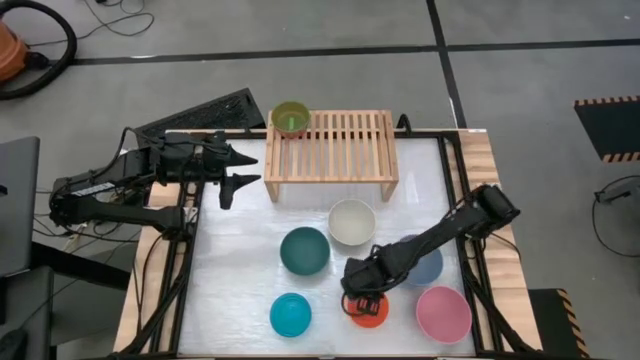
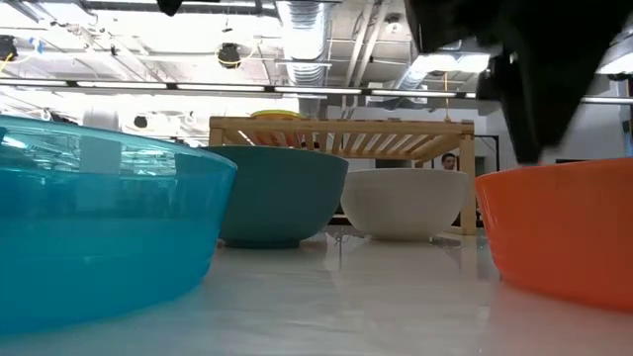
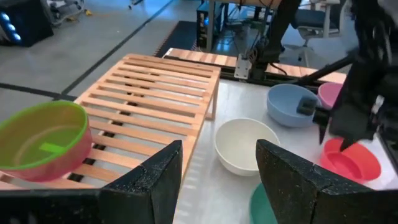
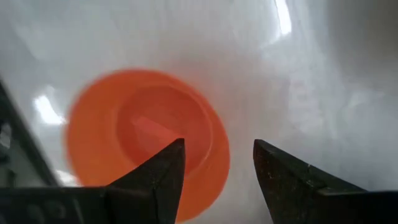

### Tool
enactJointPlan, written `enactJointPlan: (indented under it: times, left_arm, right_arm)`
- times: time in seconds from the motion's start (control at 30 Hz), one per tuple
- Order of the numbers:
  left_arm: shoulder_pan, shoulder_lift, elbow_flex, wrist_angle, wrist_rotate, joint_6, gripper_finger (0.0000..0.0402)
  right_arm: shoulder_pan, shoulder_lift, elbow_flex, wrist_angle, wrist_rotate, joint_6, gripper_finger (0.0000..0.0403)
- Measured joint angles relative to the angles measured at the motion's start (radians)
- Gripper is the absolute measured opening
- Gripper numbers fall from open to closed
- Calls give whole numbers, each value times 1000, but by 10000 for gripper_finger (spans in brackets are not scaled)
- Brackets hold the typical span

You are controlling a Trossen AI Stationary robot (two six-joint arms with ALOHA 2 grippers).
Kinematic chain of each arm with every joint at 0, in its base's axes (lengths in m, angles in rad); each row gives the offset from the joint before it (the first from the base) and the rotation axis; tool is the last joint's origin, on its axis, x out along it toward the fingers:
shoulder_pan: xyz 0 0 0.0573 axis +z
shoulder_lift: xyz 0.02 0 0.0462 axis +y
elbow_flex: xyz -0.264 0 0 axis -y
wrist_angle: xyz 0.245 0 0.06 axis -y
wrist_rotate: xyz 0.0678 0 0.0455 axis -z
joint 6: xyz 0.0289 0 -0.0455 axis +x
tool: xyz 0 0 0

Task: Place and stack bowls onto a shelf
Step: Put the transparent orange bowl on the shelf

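The light-wood shelf [image 1: 330,150] stands at the table's far side, and a lime green bowl [image 1: 291,117] sits on its far left corner. My left gripper [image 1: 240,172] hovers open, left of the shelf's left end. On the table stand cream white [image 1: 351,222], dark teal [image 1: 305,250], cyan [image 1: 290,314], slate blue [image 1: 428,268], light pink [image 1: 443,313] and orange-red [image 1: 372,314] bowls, all upright. My right gripper [image 4: 217,146] points down, open, just above the orange-red bowl [image 4: 143,137]. One finger is over its hollow and one is outside its rim.
The dark teal bowl [image 2: 282,193] and cream white bowl [image 2: 406,203] stand between the orange-red bowl [image 2: 559,232] and the shelf [image 2: 341,133]. Most of the shelf's slatted top [image 3: 155,93] is bare. The slate blue and light pink bowls crowd my right arm.
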Motion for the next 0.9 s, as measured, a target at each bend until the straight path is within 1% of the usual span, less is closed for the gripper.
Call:
enactJointPlan:
  times: [0.23, 0.37, 0.43, 0.5, 0.63, 0.67, 0.77, 0.9]
  left_arm:
    - [0, 0, 0, 0, -4, -58, 193]
    - [0, 0, 0, 0, -8, -68, 193]
    - [0, 0, 0, 0, -8, -69, 193]
    - [0, 0, 0, 0, -9, -79, 193]
    - [0, 0, 0, 0, -43, -103, 193]
    - [0, 0, 0, 0, -59, -110, 193]
    - [0, -1, 0, 0, -90, -119, 193]
    - [0, -10, 0, 1, -115, -149, 193]
  right_arm:
    - [-6, 105, 0, 6, 2, -143, 214]
    - [-19, 147, 0, 16, -4, -189, 207]
    - [-23, 161, 0, 27, -8, -201, 187]
    - [-26, 164, 0, 40, -18, -202, 147]
    - [-25, 161, 0, 56, -58, -189, 30]
    - [-25, 156, 1, 58, -67, -188, 22]
    - [-31, 152, 1, 58, -86, -162, 24]
    - [-46, 122, 40, -15, -92, -143, 23]
